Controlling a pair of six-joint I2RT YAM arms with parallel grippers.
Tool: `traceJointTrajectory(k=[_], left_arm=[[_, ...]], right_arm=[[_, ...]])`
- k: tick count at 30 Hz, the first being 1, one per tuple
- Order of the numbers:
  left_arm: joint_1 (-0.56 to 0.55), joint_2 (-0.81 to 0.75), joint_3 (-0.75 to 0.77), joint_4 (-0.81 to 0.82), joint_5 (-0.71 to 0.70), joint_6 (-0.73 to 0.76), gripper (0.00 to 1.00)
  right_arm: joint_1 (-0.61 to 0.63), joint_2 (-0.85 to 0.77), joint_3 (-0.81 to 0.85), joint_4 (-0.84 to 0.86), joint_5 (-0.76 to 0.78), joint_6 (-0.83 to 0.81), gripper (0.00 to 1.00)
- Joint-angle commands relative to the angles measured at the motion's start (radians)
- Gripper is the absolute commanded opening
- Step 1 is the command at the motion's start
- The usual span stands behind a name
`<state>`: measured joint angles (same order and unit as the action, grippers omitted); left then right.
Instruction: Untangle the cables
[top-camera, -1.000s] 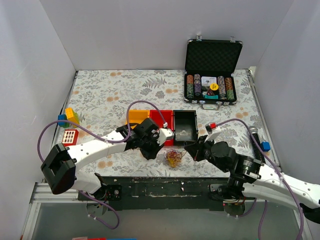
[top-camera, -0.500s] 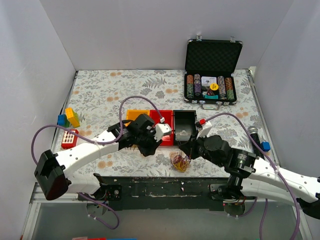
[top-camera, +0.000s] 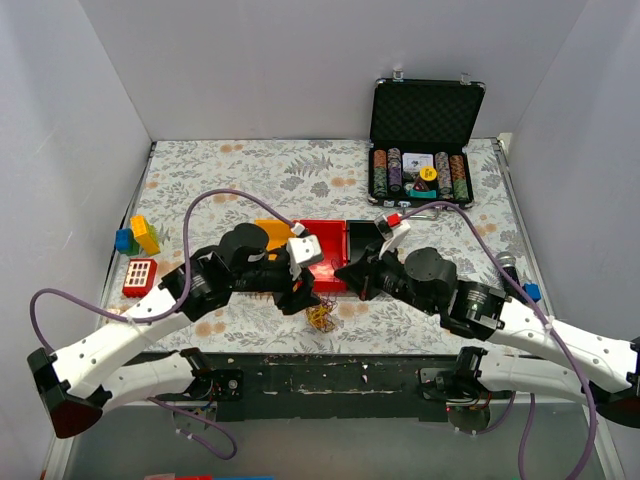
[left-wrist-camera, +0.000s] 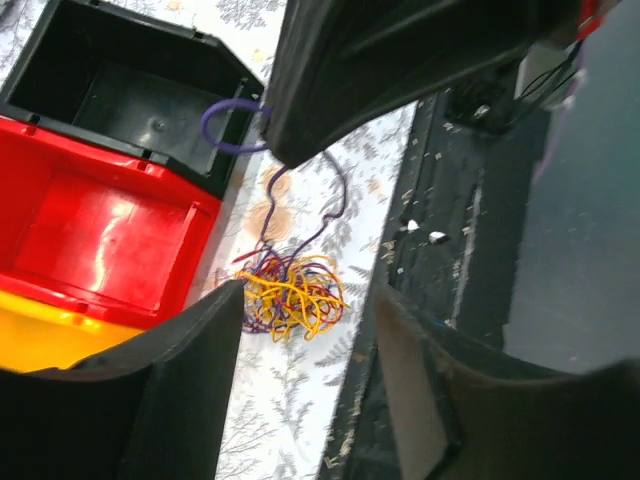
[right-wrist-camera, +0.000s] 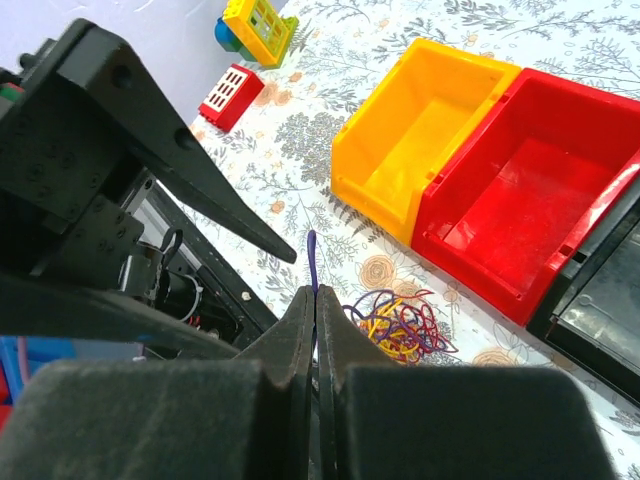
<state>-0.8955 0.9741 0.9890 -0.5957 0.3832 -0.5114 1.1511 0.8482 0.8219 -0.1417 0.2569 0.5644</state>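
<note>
Close to the front edge of the flowered table (top-camera: 250, 170) lies the tangle (top-camera: 320, 318) of cables, a small knot of yellow, red and purple wire resting on the cloth just in front of the red bin (top-camera: 325, 245).

The left gripper (left-wrist-camera: 310, 300) hangs right over the tangle with its fingers (left-wrist-camera: 205, 350) spread apart. The knot shows in the gap beneath them, and nothing is caught between the pads.

Just to the right, the right gripper (right-wrist-camera: 315, 300) has its fingers pressed together on a single purple strand (right-wrist-camera: 312, 262). That strand pokes out past the tips, and from the left wrist view it runs down in a loose curve into the tangle, with a purple loop (left-wrist-camera: 230, 125) showing beside the black fingers. The two grippers are near each other, tip towards tip.

Behind them three open bins stand in a row, touching: the yellow bin (right-wrist-camera: 420, 130) on the left, the red one in the middle and the black bin (left-wrist-camera: 110, 85) on the right.

Off to the left sit a red block (top-camera: 140, 273) and, further back, a yellow and blue block (top-camera: 140, 235).

At the far right corner a poker chip case (top-camera: 425, 150) stands open, rows of chips in it.
</note>
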Motion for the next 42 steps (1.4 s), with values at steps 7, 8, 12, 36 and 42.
traceJointTrajectory(k=[7, 8, 12, 36, 42], left_arm=[[0.004, -0.011, -0.113, 0.158, 0.083, -0.071, 0.92], [0.004, 0.000, -0.115, 0.168, 0.080, -0.075, 0.92], [0.004, 0.011, -0.145, 0.249, 0.042, -0.102, 0.92], [0.004, 0.018, -0.122, 0.247, 0.083, -0.108, 0.00], [0.006, 0.008, -0.104, 0.226, 0.065, -0.088, 0.00]], right_arm=[[0.007, 0.072, 0.068, 0.172, -0.068, -0.018, 0.01], [0.010, 0.077, 0.071, 0.175, -0.071, -0.020, 0.01], [0.021, 0.075, 0.066, 0.208, -0.082, -0.009, 0.01], [0.035, -0.030, -0.013, 0.203, -0.010, 0.019, 0.35], [0.036, -0.167, -0.177, 0.052, 0.090, 0.097, 0.64]])
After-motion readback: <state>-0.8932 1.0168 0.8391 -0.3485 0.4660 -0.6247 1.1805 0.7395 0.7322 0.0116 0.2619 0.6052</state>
